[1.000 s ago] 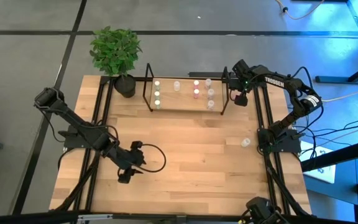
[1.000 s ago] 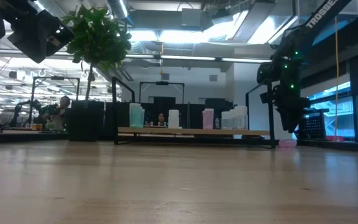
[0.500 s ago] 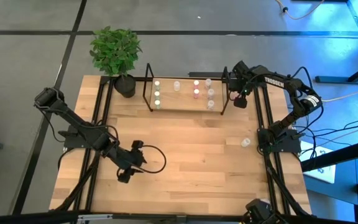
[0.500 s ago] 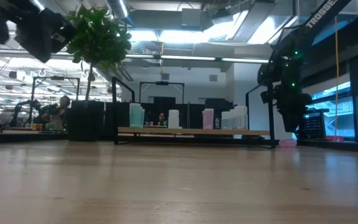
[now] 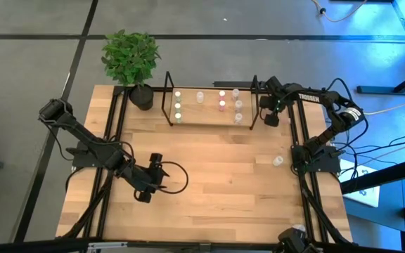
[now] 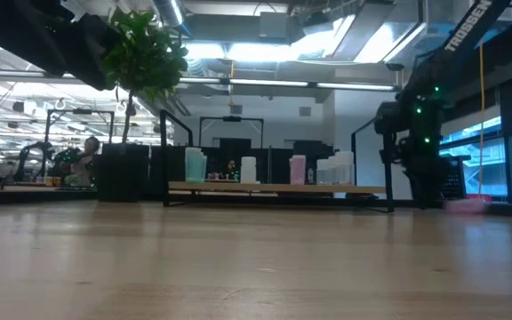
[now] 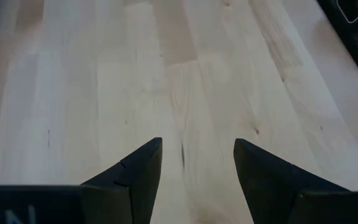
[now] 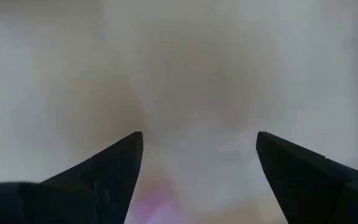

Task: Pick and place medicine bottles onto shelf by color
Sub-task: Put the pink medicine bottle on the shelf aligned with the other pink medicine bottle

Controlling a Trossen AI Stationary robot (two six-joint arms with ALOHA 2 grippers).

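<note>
Shelf (image 5: 209, 125) at the far side of the table (image 5: 209, 183) already carries most of the medicine bottles (image 5: 222, 105): three greenish ones stand at its left end, a clear one is near the middle, pink ones come next and pale ones are at the right end. Two bottles are not yet placed; a pink one is under the right gripper, and a clear one stands alone on the table near the right edge, well apart from the shelf. So I judge the task is nearly finished. Right gripper (image 5: 271, 112) is just beside the right end of the shelf, its fingers are spread wide and a pink bottle is between them, not yet gripped. Left gripper (image 7: 197, 155) waits over bare wood at the near left, partly open and empty.
</note>
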